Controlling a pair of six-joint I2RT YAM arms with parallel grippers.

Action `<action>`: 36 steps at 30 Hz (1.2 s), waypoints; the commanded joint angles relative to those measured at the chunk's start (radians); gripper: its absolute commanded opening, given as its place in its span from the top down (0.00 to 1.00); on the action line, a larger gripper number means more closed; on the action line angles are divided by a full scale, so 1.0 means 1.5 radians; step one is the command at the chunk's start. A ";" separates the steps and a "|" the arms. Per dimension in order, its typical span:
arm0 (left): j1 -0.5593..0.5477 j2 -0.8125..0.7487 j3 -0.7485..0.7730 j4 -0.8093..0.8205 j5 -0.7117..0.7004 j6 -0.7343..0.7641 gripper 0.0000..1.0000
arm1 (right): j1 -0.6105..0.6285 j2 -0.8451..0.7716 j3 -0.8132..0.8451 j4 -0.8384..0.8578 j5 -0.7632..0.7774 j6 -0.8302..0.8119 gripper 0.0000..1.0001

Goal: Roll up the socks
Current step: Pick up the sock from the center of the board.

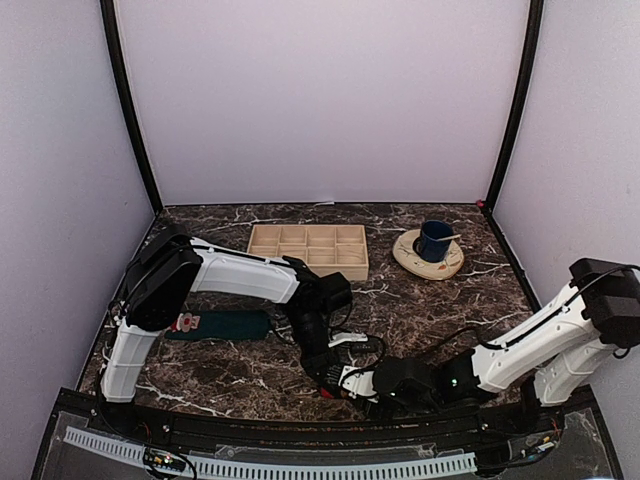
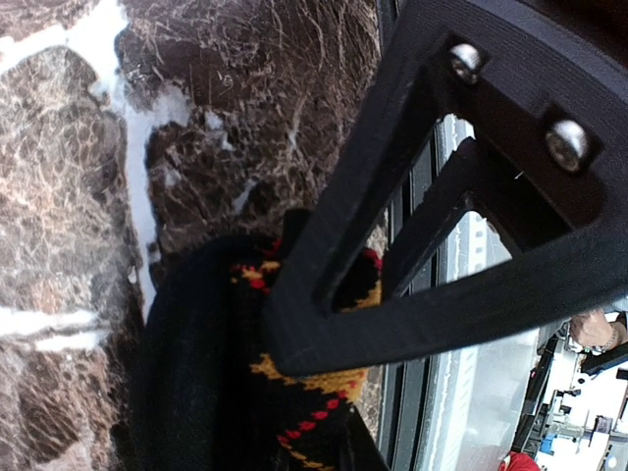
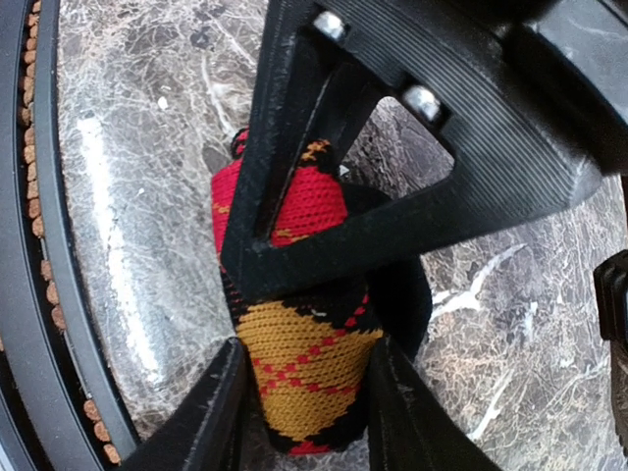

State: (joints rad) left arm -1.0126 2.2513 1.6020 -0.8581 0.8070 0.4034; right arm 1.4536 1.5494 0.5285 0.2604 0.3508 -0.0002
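The black argyle sock, with orange and red diamonds, is bunched into a thick roll on the marble table close to the near edge. My right gripper is shut on it, a finger on each side. In the left wrist view the same sock fills the space at my left gripper, which seems shut on it. From above, both grippers meet over it: the left, the right. Only a red bit of sock shows. The teal sock with the Santa figure lies flat under my left arm.
A wooden compartment tray stands at the back centre. A blue cup with a spoon sits on a cream saucer at the back right. The black rail of the table's near edge runs just in front of the grippers.
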 commanded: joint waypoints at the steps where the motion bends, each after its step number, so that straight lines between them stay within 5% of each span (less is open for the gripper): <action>1: -0.004 0.038 -0.026 -0.039 -0.077 0.003 0.91 | -0.010 0.022 0.013 0.016 -0.042 -0.005 0.66; 16: 0.002 0.029 -0.020 -0.045 -0.125 -0.024 0.82 | -0.034 0.069 0.012 -0.016 -0.111 0.043 0.91; 36: 0.031 -0.055 -0.077 -0.031 -0.196 -0.070 0.65 | -0.049 0.103 0.011 -0.045 -0.132 0.136 0.95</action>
State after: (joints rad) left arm -0.9901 2.1857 1.5536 -0.9028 0.6998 0.3180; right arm 1.3880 1.6402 0.5674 0.3607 0.1940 0.1532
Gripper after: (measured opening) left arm 0.337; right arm 0.126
